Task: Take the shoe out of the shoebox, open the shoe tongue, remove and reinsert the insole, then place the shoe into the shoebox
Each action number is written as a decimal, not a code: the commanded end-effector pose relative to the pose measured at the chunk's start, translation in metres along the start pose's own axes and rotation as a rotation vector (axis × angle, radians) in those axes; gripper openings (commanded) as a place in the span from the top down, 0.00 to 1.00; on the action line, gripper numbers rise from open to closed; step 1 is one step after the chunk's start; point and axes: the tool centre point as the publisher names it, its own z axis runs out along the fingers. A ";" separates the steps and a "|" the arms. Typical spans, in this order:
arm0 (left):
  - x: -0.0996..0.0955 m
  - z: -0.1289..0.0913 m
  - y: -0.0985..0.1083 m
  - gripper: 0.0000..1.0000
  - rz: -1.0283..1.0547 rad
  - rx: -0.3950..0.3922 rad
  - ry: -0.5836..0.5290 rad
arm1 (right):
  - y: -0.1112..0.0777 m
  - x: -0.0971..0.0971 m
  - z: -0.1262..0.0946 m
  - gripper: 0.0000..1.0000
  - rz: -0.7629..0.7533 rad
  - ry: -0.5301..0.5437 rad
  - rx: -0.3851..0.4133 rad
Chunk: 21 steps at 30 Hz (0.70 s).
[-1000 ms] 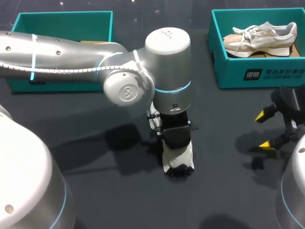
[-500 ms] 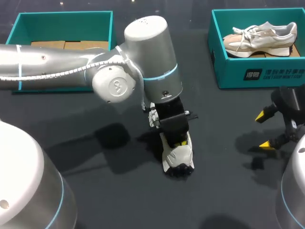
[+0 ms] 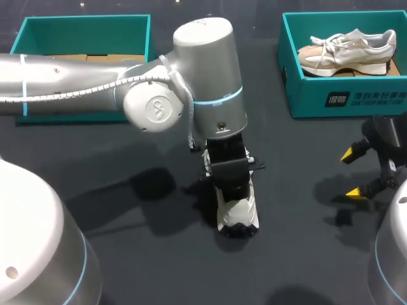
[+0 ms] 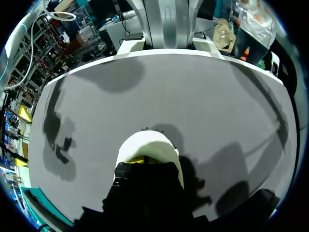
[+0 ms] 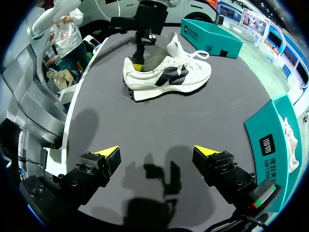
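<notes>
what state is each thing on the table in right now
shoe on the table, out of its box, upright on its sole, laced
left gripper, down at that shoe's heel, shut
right gripper, open, holding nothing
left shoebox, lidless, no shoe visible inside
right shoebox, lidless, holding the second shoe
second shoe, laced, lying in that box

Dark matte table under overhead light
The table [image 3: 299,210] has a flat, plain charcoal top, lit from above so that soft, blurred shadows [image 3: 152,184] lie across it. In the left wrist view the same grey top ends in a thin white edge [image 4: 159,51] that runs along its far side.
</notes>
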 end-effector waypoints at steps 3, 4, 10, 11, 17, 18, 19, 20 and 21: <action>0.003 0.020 0.012 1.00 -0.021 0.008 0.022 | 0.000 0.002 0.000 0.00 0.001 -0.003 0.002; 0.005 0.022 0.015 1.00 -0.024 0.004 0.023 | 0.000 0.002 0.000 0.00 0.001 -0.003 0.002; 0.007 0.029 0.031 1.00 -0.048 -0.050 0.016 | 0.000 0.002 0.000 0.00 0.001 -0.003 0.002; 0.006 0.028 0.033 1.00 -0.051 -0.063 0.008 | 0.000 0.002 0.000 0.00 0.001 -0.003 0.002; -0.004 0.000 0.034 1.00 -0.039 -0.106 -0.053 | 0.000 0.002 0.000 0.00 0.001 -0.003 0.002; -0.006 -0.007 0.032 1.00 -0.031 -0.104 -0.061 | 0.000 0.002 0.000 0.00 0.001 -0.003 0.002; -0.007 -0.012 0.031 1.00 -0.022 -0.106 -0.068 | 0.000 0.002 0.000 0.00 0.001 -0.003 0.002; -0.007 -0.017 0.030 1.00 -0.010 -0.105 -0.073 | 0.000 0.002 0.000 0.00 0.001 -0.003 0.002; -0.008 -0.022 0.028 1.00 0.002 -0.101 -0.075 | 0.000 0.002 0.000 0.00 0.001 -0.003 0.002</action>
